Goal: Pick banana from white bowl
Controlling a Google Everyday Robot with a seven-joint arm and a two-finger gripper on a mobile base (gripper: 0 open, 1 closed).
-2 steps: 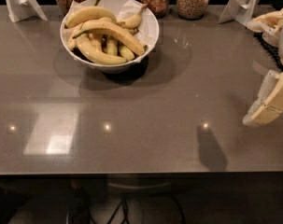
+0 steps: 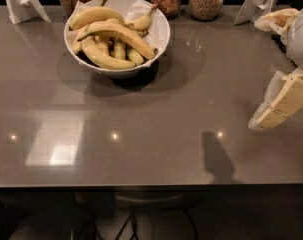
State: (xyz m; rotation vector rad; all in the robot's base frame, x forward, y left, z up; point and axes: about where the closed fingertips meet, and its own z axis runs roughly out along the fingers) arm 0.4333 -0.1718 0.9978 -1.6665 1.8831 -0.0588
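Observation:
The white bowl (image 2: 161, 21), lined with crumpled white paper, stands at the back left of the grey table. It holds several yellow bananas. The banana (image 2: 123, 34), the longest and strongly curved one, lies on top across the bowl, with its greenish stem to the left and its dark tip to the right. My gripper (image 2: 263, 120), cream-coloured, hangs at the right edge of the view above the table. It is far to the right of the bowl and nearer the front, and nothing shows in it.
Several glass jars of grains (image 2: 206, 1) stand in a row behind the bowl. White stands sit at the back left (image 2: 21, 4) and back right (image 2: 261, 1). The table's front edge (image 2: 151, 185) runs across the lower view. The arm's shadow (image 2: 216, 156) falls near it.
My gripper has edged slightly to the left. The bowl and the bananas have not moved.

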